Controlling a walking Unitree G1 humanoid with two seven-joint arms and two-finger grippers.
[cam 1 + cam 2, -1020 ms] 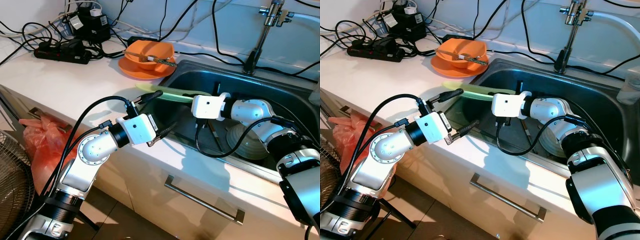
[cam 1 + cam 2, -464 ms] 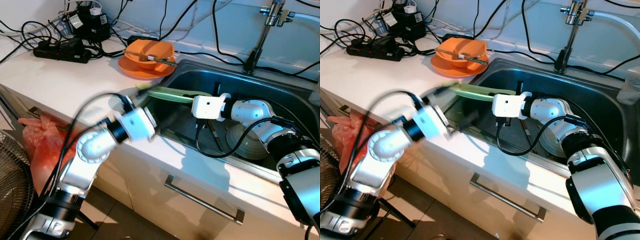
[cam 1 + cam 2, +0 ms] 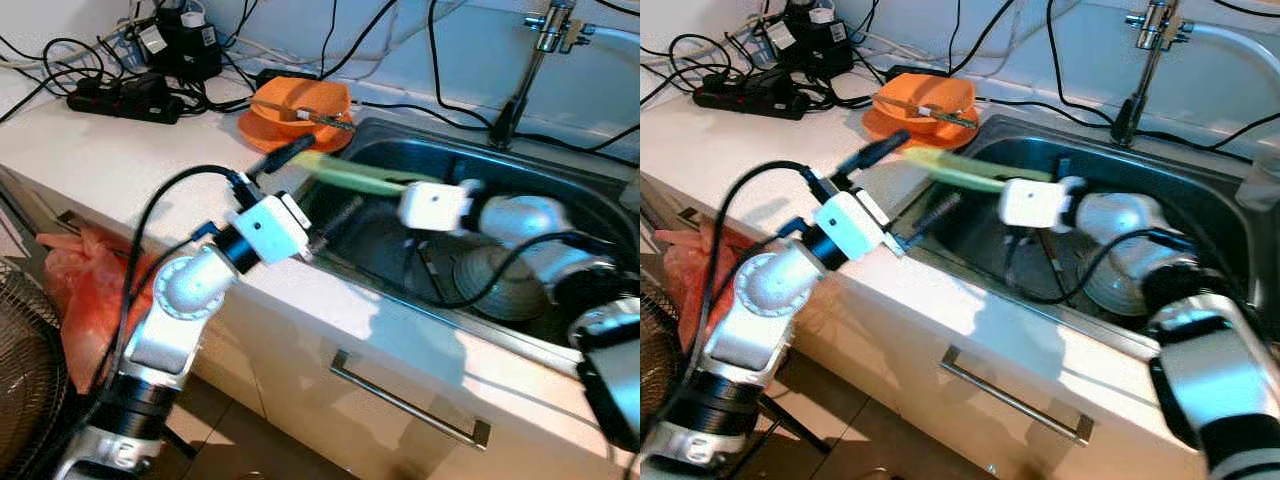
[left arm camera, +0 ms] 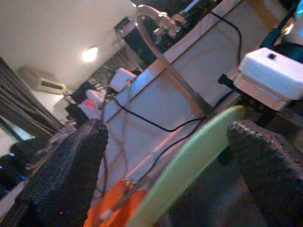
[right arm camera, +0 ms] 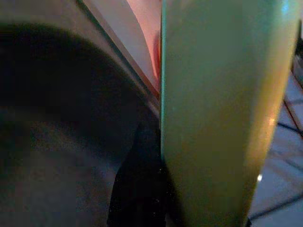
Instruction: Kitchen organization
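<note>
Green plate [image 3: 352,177] sits just above the middle of the frame, tilted over the left rim of the sink [image 3: 560,190], clamped at its right end by the right gripper [image 3: 405,190]. The left gripper [image 3: 318,185] hovers beside it with its two black fingers [image 4: 66,170] spread wide, one on each side of the plate's near end. An orange bowl [image 3: 298,105] stands on an orange dish [image 3: 262,135] higher up on the counter [image 3: 120,165].

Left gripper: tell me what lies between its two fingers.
The green plate runs through the gap of the open left gripper, touching neither finger; the left wrist view shows it.
</note>
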